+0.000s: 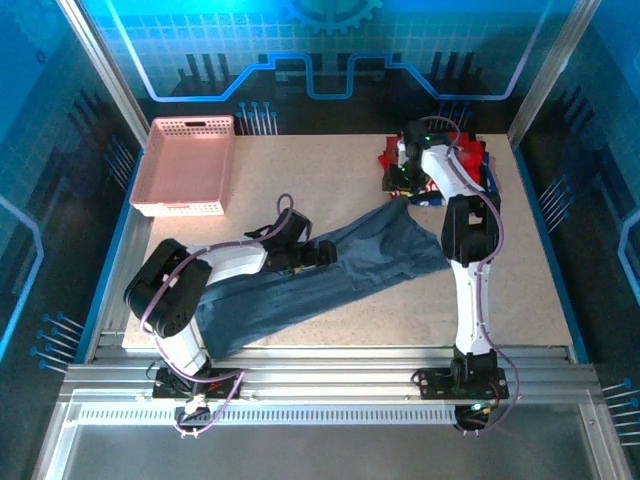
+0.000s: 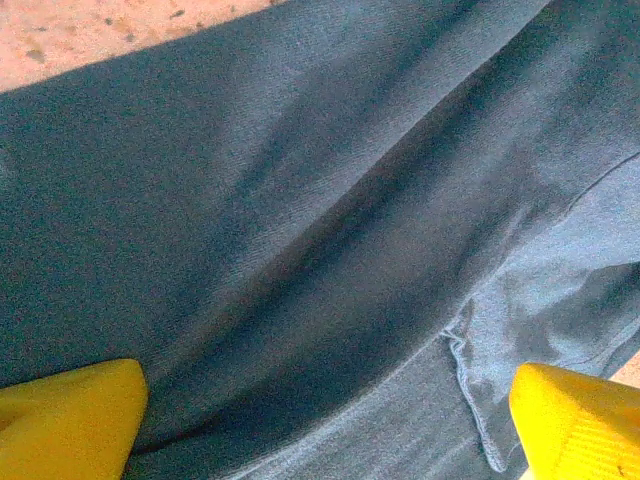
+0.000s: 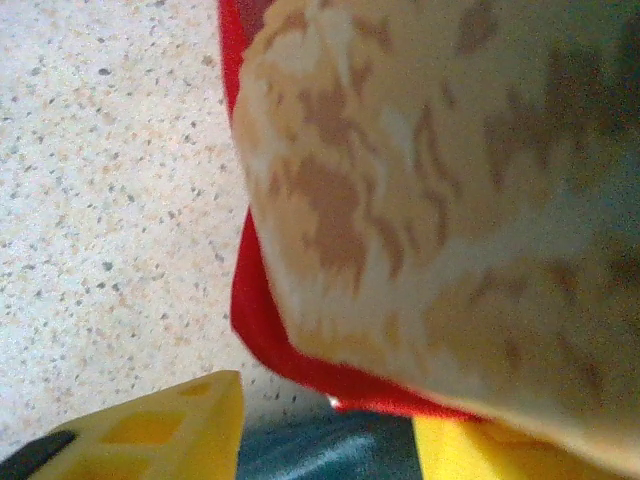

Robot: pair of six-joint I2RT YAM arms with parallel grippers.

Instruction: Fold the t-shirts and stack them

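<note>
A: Where's the shirt?

B: The slate-blue shirt (image 1: 330,275) lies stretched diagonally across the table (image 1: 300,170). It runs from near the left arm's base up toward the folded stack (image 1: 465,160) at the far right. Not folded yet.

A: Grippers?

B: The left gripper (image 2: 325,430) hovers close over mid-shirt, fingers wide, gripping nothing. The right gripper (image 3: 325,445) sits at the shirt's far end, just beside the red teddy-bear shirt (image 3: 255,300). Its fingers are half open and still opening, with no pinch on the shirt.

A: Handling?

B: Light, limp, no stiffness. It drapes and bunches, and we see creases and a seam under the left wrist. It isn't fragile. We expect it to drag on the speckled surface rather than slide.

A: So where do we grab?

B: Hem or corners, at an edge, both ends at once. A mid-panel pinch would likely just tent it. We also watch that the lifted end doesn't catch the stack.
</note>
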